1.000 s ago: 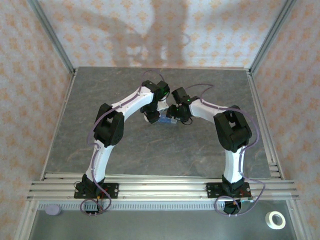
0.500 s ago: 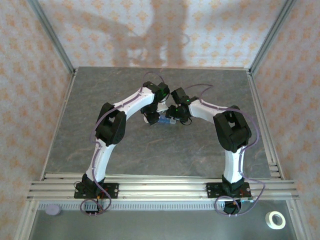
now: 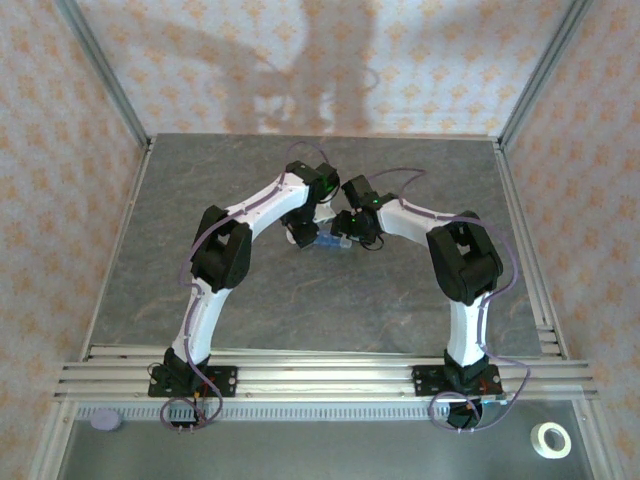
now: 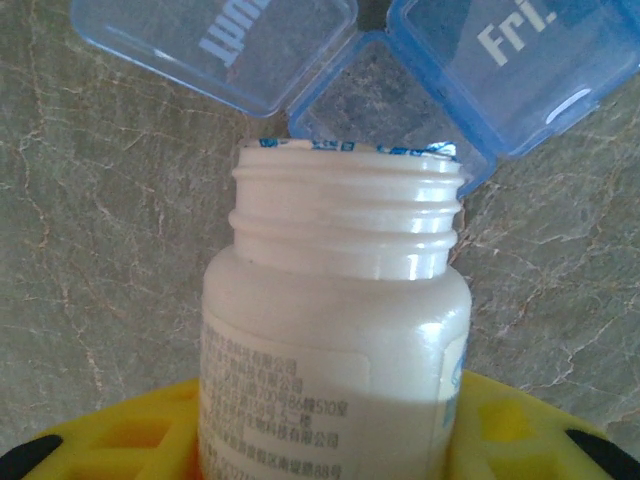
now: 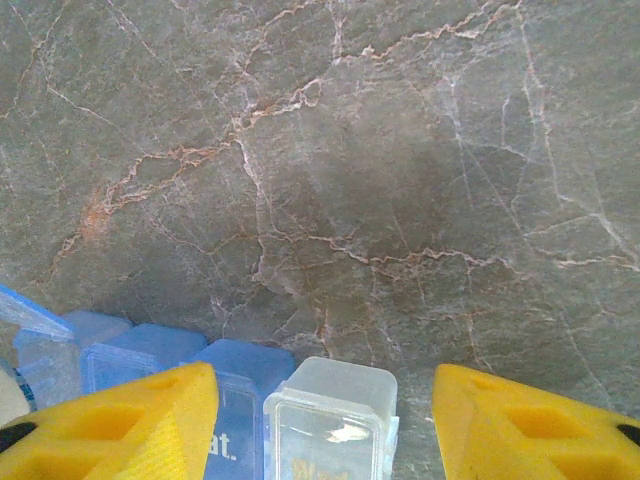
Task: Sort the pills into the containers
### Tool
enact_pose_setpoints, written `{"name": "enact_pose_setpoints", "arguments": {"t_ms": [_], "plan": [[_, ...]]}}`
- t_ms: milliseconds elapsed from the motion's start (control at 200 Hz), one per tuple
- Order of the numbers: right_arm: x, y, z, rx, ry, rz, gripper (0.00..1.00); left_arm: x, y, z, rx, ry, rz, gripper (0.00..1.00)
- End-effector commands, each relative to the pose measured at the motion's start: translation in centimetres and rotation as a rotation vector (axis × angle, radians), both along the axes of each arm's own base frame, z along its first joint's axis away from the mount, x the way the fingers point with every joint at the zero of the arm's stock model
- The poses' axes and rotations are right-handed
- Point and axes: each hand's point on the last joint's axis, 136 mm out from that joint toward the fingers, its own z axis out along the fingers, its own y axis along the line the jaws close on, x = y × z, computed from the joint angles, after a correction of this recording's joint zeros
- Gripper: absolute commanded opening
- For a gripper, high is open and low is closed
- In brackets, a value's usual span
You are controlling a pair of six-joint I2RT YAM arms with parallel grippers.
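My left gripper (image 4: 335,455) is shut on a small white bottle (image 4: 340,330), its yellow fingers (image 4: 130,435) at either side of the body. The bottle's open mouth tilts toward the blue containers (image 4: 370,95), whose lids stand open, one marked "Fri." (image 4: 520,45). From above, the containers (image 3: 330,243) lie mid-table between the left gripper (image 3: 303,232) and my right gripper (image 3: 348,232). The right gripper (image 5: 325,400) is open and straddles the strip's end: a clear compartment (image 5: 330,415) and a blue one (image 5: 240,390) sit between its fingers (image 5: 540,420). The pills are out of view.
Grey marble-patterned tabletop (image 3: 300,310) surrounds the arms. Aluminium rails (image 3: 320,375) run along the near edge. A roll of tape (image 3: 549,440) and a purple disc (image 3: 105,421) lie below the rails. Frame posts and patterned walls enclose the table.
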Motion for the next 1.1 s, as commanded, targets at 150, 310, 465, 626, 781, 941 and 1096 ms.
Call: {"name": "enact_pose_setpoints", "arguments": {"t_ms": [150,310,465,626,781,941,1096], "plan": [[-2.1,-0.4,-0.9,-0.035,0.053,0.009,0.59,-0.1,1.2,1.7,0.044,-0.007,-0.022,0.0],[-2.2,0.0,-0.7,-0.032,0.049,0.017,0.59,-0.4,1.3,1.9,0.041,-0.007,-0.027,0.0],[-2.2,0.3,-0.5,-0.028,0.047,0.021,0.59,-0.7,1.4,1.7,0.04,0.003,-0.029,0.0],[-2.1,0.6,-0.1,-0.021,0.043,0.026,0.59,-0.9,1.7,1.6,0.05,0.008,-0.03,0.0],[-2.0,0.8,0.0,-0.019,0.041,0.029,0.59,-0.9,2.0,1.6,0.054,0.009,-0.029,0.0],[-2.0,0.8,-0.1,-0.021,0.042,0.03,0.59,-0.9,2.0,1.4,0.056,0.014,-0.028,0.0],[-2.1,0.8,-0.2,-0.021,0.045,0.031,0.59,-0.8,1.9,0.7,0.064,0.029,-0.028,0.0]]}}
